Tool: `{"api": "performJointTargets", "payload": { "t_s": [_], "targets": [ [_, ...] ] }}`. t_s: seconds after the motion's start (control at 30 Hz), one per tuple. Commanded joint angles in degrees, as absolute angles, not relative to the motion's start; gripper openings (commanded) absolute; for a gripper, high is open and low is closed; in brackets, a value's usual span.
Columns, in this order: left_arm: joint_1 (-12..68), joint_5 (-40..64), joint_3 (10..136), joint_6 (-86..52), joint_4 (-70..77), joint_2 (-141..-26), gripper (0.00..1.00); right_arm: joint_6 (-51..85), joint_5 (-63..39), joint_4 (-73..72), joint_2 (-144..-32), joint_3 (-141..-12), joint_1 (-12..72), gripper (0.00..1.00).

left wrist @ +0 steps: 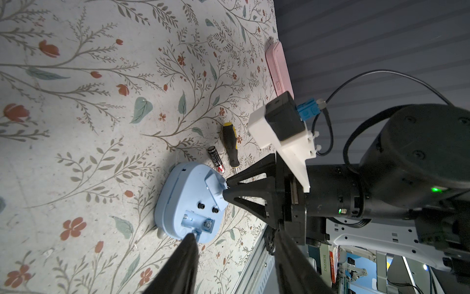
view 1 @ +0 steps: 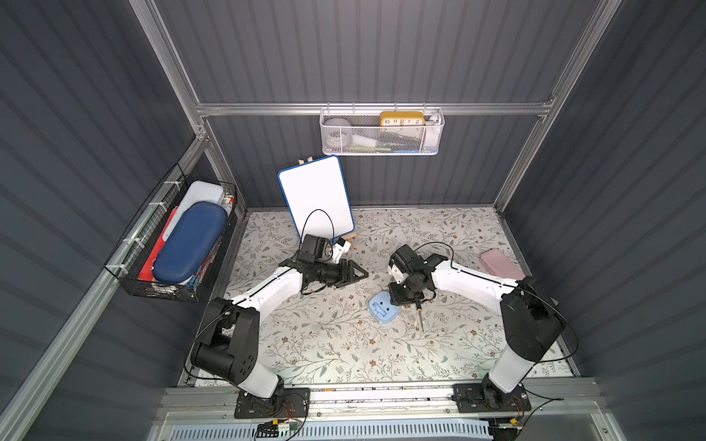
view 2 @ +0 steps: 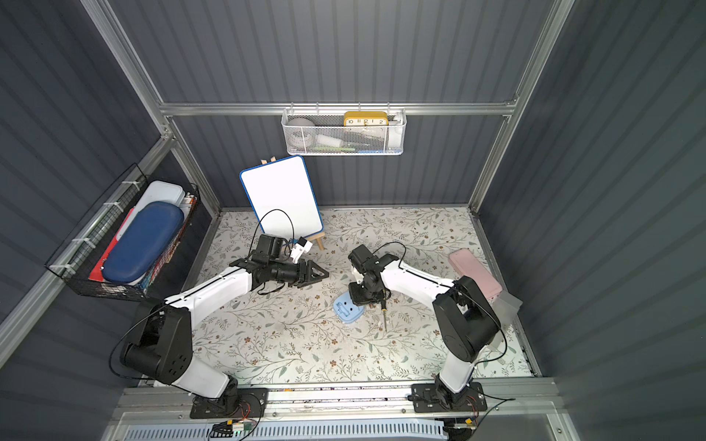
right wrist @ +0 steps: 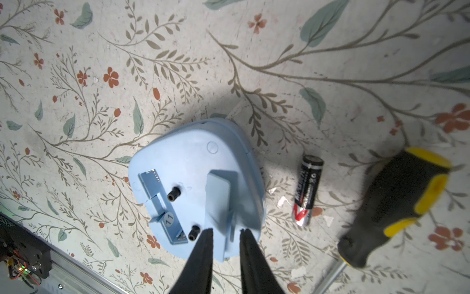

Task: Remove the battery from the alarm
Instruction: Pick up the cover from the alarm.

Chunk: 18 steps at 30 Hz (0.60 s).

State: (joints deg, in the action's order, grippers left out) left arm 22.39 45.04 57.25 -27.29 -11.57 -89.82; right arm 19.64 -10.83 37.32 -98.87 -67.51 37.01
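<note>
the battery [right wrist: 307, 191] is out of the alarm [right wrist: 183, 157]. it lies on its side on the table [right wrist: 254, 63], just beside the alarm and between it and the screwdriver [right wrist: 391, 203]. the alarm lies face down, back up, and its battery slot [right wrist: 162, 203] is bare. i judge the job all but done, so my worry is the way out.

my right gripper [right wrist: 226, 230] hangs over the alarm's back with its jaws a narrow way apart, one tip on each side of the raised flap [right wrist: 218, 198]. i cannot tell whether they pinch the flap or stand just clear of it. if they have any bite on it when i lift, the light alarm comes up or skids with the arm. it could then knock the battery, which is round and would roll, perhaps against the screwdriver or further off. a sideways pull could also strain the flap where it joins the back.

my left gripper [view 1: 361, 273] hovers above the table, apart from the alarm, jaws about half open and empty. it is near enough to the right arm that moving both in together risks a clash over the alarm.
</note>
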Motion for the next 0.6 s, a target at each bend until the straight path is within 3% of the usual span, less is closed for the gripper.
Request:
{"api": "performJointTargets", "payload": {
  "t_s": [0.0, 0.57],
  "targets": [
    [21.97, 46.67, 56.51, -25.41, -11.04, -90.55, 0.52, 20.03, -10.12, 37.25, -99.17, -67.59, 37.27, 0.24],
    [21.96, 47.11, 56.56, -25.62, -11.16, -89.82, 0.52, 20.3, -9.23, 36.66, -100.02, -67.41, 37.26, 0.19]
  ]
}}
